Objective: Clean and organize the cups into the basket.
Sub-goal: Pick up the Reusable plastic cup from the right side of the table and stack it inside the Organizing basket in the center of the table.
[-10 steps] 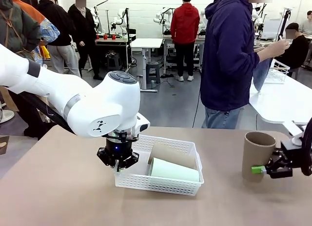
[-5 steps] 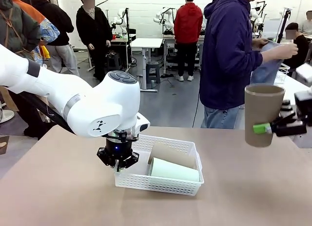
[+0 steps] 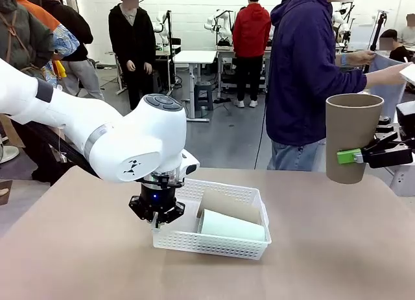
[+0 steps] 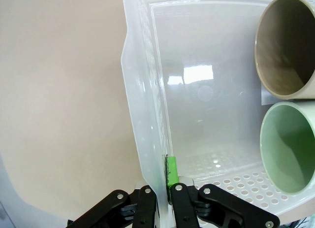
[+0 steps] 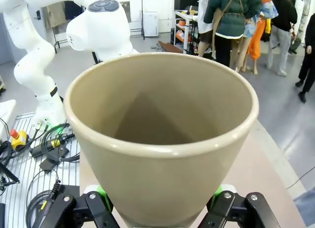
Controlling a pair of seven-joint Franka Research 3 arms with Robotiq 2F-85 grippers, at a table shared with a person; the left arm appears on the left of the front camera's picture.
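The white lattice basket (image 3: 194,240) sits mid-table. Two cups lie on their sides in it: a mint green cup (image 3: 232,227) in front and a tan cup (image 3: 227,206) behind. The left wrist view looks into the mouths of the tan cup (image 4: 288,46) and the mint cup (image 4: 290,146). My left gripper (image 3: 155,209) is shut on the basket's left wall (image 4: 147,114), one finger on each side. At the right, my right gripper (image 3: 363,156) is shut on another tan cup (image 3: 352,138), held upright well above the table. That cup's open mouth (image 5: 162,119) faces the right wrist camera.
A person in a navy hoodie (image 3: 305,73) stands at the far side, one arm stretched to the right with a grey-blue cloth (image 3: 389,86). The brown table (image 3: 78,261) has bare room left of and in front of the basket.
My right gripper has lifted the tan cup off the table at the right, up to about the person's elbow height. The left gripper and the basket have not moved.
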